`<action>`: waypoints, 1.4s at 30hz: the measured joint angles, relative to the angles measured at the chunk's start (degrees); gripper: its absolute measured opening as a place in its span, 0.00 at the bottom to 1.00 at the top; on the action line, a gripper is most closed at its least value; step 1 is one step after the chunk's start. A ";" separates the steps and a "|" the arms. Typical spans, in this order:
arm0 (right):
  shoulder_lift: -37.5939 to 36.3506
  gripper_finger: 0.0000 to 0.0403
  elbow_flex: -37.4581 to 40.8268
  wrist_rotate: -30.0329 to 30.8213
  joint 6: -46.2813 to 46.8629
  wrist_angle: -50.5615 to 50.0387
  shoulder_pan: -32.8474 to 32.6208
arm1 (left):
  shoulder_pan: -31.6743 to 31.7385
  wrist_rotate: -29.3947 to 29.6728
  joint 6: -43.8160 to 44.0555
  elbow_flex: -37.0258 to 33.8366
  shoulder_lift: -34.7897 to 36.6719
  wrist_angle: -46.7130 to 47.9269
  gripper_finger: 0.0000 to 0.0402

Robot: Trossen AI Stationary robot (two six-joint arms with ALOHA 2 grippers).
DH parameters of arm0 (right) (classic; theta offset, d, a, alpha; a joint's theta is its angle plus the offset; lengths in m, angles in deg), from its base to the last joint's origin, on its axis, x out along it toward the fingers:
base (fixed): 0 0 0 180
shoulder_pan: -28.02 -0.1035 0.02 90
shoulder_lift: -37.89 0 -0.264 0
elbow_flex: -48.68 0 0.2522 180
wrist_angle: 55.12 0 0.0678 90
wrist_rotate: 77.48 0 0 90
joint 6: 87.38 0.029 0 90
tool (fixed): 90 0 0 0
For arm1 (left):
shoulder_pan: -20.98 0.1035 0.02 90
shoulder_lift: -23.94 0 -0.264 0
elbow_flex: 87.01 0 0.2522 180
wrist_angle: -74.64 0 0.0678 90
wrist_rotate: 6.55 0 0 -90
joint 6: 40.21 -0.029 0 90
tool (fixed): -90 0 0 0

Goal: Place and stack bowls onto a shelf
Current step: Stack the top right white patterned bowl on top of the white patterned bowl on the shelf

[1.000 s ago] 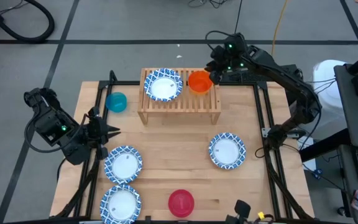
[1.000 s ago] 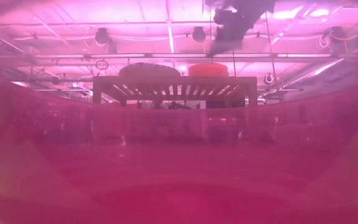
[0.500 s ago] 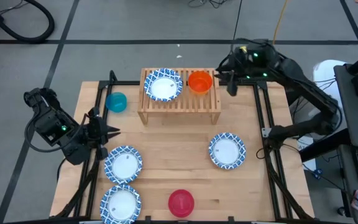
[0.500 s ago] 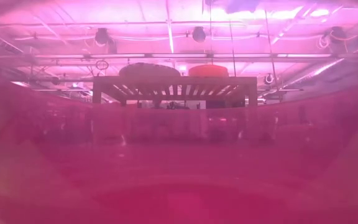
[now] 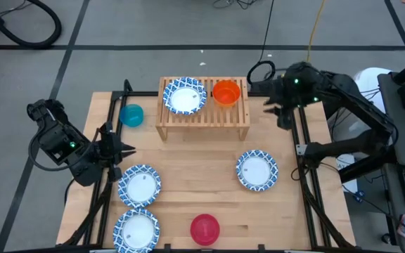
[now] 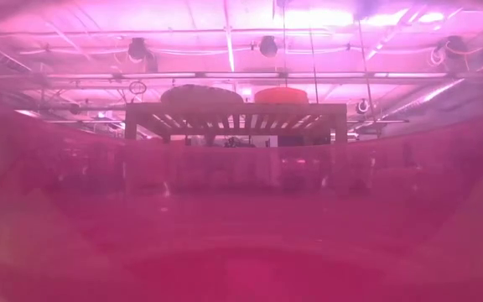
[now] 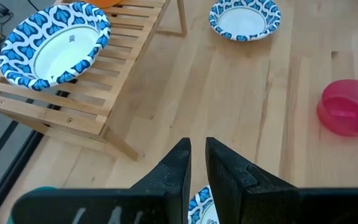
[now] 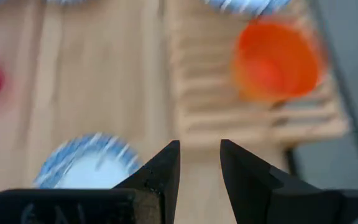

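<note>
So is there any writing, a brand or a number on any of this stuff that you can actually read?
None can be read.
The blue-rimmed bowl on the shelf has a small dark mark in its white centre, too small to read.
The orange bowl and red bowl show no marking.

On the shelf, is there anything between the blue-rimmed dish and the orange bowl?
No. In the high view the blue-rimmed dish and orange bowl sit side by side on the shelf, nothing between.

Orange bowl (image 5: 226, 92) and blue-patterned, white-centred dish (image 5: 184, 95) on light wood shelf (image 5: 202, 118). Beyond the dark left fingers (image 7: 178, 167): plain red bowl (image 7: 349, 114). Teal bowl (image 5: 131, 114) plain.
</note>
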 joint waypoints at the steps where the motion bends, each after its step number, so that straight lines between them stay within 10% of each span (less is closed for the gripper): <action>1: 0.07 0.27 0.00 0.03 0.30 -2.76 -0.94 | 0.01 0.00 -0.25 0.00 0.00 0.00 0.14; 22: 1.53 0.27 19.57 -0.23 9.46 -13.53 -22.31 | 0.00 -0.02 -0.34 0.00 -0.01 0.00 0.14; 42: 1.51 0.27 42.50 -1.61 21.19 16.05 -47.48 | 0.01 -0.02 0.22 0.00 0.00 0.00 0.14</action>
